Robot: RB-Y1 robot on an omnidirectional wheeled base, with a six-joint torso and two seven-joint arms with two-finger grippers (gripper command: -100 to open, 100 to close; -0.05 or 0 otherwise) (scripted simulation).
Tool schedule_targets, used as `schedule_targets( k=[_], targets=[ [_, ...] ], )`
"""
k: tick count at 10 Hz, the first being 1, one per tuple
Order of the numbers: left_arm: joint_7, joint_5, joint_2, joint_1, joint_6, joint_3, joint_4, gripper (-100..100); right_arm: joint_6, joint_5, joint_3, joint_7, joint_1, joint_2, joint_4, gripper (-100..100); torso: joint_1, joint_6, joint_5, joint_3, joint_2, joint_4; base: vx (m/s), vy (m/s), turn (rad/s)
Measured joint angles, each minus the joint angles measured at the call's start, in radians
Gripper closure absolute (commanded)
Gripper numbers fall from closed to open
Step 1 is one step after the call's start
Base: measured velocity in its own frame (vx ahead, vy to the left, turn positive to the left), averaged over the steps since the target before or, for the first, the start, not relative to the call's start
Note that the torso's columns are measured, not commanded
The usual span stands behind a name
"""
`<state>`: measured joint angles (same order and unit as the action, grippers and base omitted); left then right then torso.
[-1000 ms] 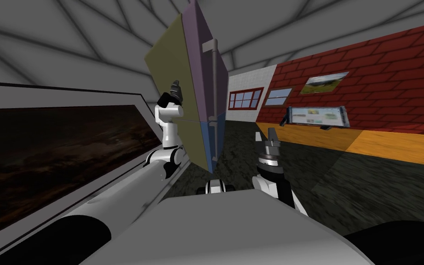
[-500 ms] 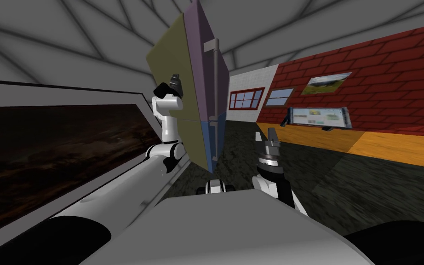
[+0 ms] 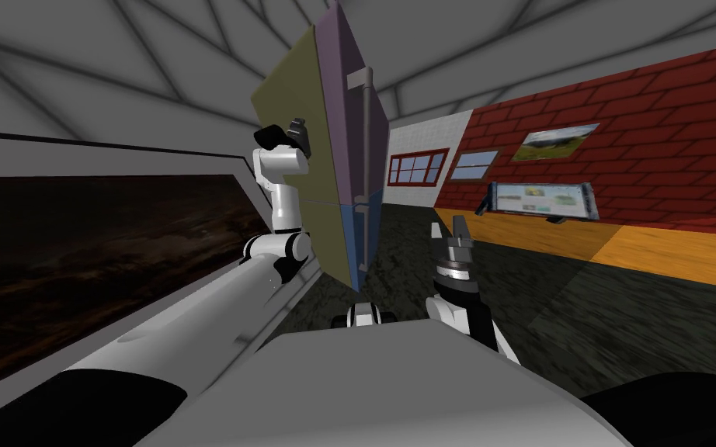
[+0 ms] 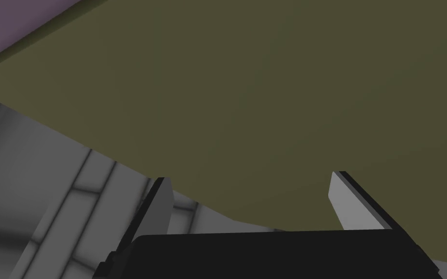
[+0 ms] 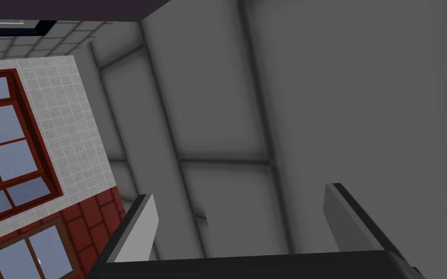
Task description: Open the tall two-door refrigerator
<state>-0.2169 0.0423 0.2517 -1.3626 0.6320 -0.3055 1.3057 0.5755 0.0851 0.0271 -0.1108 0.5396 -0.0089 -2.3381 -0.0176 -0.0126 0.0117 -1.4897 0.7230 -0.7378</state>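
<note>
- One refrigerator (image 3: 294, 155), standing in the upper middle of the head view, with an olive face on its left.
- Two doors on it: a purple door (image 3: 341, 116) above and a blue door (image 3: 355, 237) below.
- Two grey bar handles: the upper handle (image 3: 366, 132) on the purple door and the lower handle (image 3: 363, 233) on the blue one.
- Two grippers: the left gripper (image 3: 299, 128) at centre left and the right gripper (image 3: 447, 226) at lower centre, each with two fingers.
- Two windows right of centre: a red-framed window (image 3: 416, 168) and a second window (image 3: 474, 164).
- One framed picture (image 3: 558, 140), upper right.
- One flat screen (image 3: 543, 198) on one orange counter (image 3: 659, 248), at right.
</note>
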Motion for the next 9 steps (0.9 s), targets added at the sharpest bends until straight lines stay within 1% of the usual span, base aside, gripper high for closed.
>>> schedule_targets(
  k=[1, 2, 3, 4, 5, 6, 8, 9],
  targets=[
    [-0.006, -0.009, 0.005, -0.020, 0.027, -0.004, -0.010, -100, 0.000, 0.000, 0.000, 0.000, 0.000, 0.000, 0.000, 0, -0.001, -0.001, 0.001, 0.000, 0.000, 0.000, -0.002, -0.007, 0.005],
    [-0.008, -0.014, 0.010, -0.044, 0.034, -0.005, -0.027, -100, 0.000, 0.000, 0.000, 0.000, 0.000, 0.000, 0.000, 0, -0.001, -0.001, 0.001, 0.000, 0.000, -0.001, 0.000, 0.000, 0.000],
    [-0.008, -0.011, 0.011, -0.065, 0.032, -0.006, -0.040, -100, 0.000, 0.000, 0.000, 0.000, 0.000, 0.000, 0.000, 0, -0.001, -0.001, 0.001, 0.000, 0.000, -0.001, -0.004, -0.020, 0.031],
    [-0.012, -0.017, 0.014, -0.088, 0.057, -0.012, -0.057, -100, 0.000, 0.000, 0.000, 0.000, 0.000, 0.000, 0.000, 0, -0.002, -0.001, 0.001, 0.000, 0.001, 0.000, 0.001, -0.025, 0.041],
    [-0.015, -0.016, 0.012, -0.110, 0.085, -0.016, -0.065, -100, 0.000, 0.000, 0.000, 0.000, 0.000, 0.000, 0.000, 0, -0.004, -0.002, 0.002, 0.001, 0.002, -0.001, 0.002, -0.010, 0.009],
    [-0.017, -0.019, 0.015, -0.127, 0.096, -0.017, -0.075, -100, 0.000, 0.000, 0.000, 0.000, 0.000, 0.000, 0.000, 0, -0.005, -0.003, 0.003, 0.001, 0.002, -0.002, 0.010, -0.010, 0.031],
    [-0.024, -0.024, 0.020, -0.175, 0.144, -0.027, -0.120, -100, 0.000, 0.000, 0.000, 0.000, 0.000, 0.000, 0.000, 0, -0.008, -0.004, 0.004, 0.001, 0.002, -0.001, 0.004, -0.019, 0.004],
    [-0.029, -0.031, 0.022, -0.186, 0.162, -0.029, -0.109, -100, 0.000, 0.000, 0.000, 0.000, 0.000, 0.000, 0.000, 0, -0.009, -0.004, 0.005, 0.002, 0.003, -0.002, 0.000, 0.000, 0.000]
  ],
)
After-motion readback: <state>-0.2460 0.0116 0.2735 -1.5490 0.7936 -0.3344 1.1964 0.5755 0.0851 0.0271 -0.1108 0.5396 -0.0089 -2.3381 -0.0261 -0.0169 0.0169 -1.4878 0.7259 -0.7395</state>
